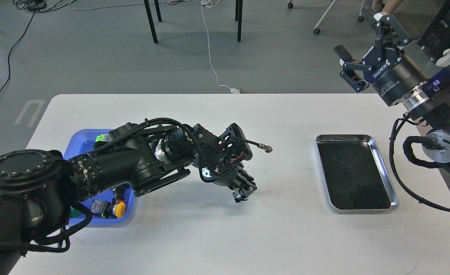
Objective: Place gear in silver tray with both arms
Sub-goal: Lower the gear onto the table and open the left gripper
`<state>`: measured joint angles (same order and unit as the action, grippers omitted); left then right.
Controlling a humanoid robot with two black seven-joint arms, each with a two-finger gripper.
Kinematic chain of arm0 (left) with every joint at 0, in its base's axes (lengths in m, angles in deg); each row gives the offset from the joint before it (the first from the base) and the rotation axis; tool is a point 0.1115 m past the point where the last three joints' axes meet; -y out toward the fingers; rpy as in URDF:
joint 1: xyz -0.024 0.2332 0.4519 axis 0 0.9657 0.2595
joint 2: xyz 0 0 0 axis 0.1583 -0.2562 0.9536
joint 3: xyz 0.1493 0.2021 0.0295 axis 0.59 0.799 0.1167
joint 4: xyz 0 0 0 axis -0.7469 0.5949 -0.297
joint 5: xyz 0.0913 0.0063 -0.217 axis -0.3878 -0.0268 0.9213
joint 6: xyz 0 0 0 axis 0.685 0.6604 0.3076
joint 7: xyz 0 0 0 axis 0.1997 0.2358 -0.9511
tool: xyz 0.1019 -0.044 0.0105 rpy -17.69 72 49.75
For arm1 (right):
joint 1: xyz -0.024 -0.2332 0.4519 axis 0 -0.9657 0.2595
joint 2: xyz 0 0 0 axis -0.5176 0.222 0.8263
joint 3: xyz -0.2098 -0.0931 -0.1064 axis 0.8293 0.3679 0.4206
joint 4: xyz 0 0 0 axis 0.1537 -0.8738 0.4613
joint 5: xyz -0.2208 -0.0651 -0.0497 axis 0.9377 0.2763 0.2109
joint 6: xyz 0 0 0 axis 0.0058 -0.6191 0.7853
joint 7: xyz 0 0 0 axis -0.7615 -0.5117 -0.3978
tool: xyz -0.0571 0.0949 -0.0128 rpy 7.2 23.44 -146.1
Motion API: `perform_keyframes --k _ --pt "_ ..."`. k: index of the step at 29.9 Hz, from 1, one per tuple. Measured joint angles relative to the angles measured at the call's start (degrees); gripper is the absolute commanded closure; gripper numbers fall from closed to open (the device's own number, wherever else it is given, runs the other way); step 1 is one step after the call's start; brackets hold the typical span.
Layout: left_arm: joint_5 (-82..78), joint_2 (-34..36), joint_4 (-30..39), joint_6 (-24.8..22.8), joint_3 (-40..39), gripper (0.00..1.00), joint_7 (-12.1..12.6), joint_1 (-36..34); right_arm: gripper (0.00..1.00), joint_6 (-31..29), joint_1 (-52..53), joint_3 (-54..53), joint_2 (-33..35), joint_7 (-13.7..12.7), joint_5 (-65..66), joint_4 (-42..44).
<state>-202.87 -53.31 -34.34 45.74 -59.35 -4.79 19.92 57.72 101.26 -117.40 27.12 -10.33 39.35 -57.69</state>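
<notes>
Left hand (244, 191) hangs low over the middle of the white table (217, 236), tilted down and toward the right, and it is seen dark and end-on, so I cannot tell whether its fingers are apart or together, nor whether anything sits between them. No gear can be made out anywhere in this view. Well to the right of that hand lies the silver tray (385, 168), flat on the table near its right edge, with its long axis running from the far side toward the near side and leaning slightly to the right at the near end; its dark bottom shows only reflections and faint scuffs. Right hand (362, 53) is raised high beyond the far right corner of the table, above and behind the tray, with its two fingers (343, 53) spread clearly apart and nothing between them, pointing up and to the left. At the left side of the table, partly hidden under the left arm (106, 164), sits a blue plastic tray (80, 137) holding small parts, among them a yellow rounded piece (120, 209) and something green (102, 136). A white cable (209, 49) trails across the grey floor beyond the table.
</notes>
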Motion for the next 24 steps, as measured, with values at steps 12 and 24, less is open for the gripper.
perform_keyframes --k 12,24 --pt "1.5 0.0 0.9 0.0 -0.8 0.16 0.0 -0.1 0.01 -0.1 -0.2 0.1 0.1 0.0 0.0 0.3" --pt "35.4 19.4 7.6 11.4 -3.1 0.08 0.0 1.1 0.01 -0.9 -5.5 1.9 4.2 0.0 1.9 -0.1"
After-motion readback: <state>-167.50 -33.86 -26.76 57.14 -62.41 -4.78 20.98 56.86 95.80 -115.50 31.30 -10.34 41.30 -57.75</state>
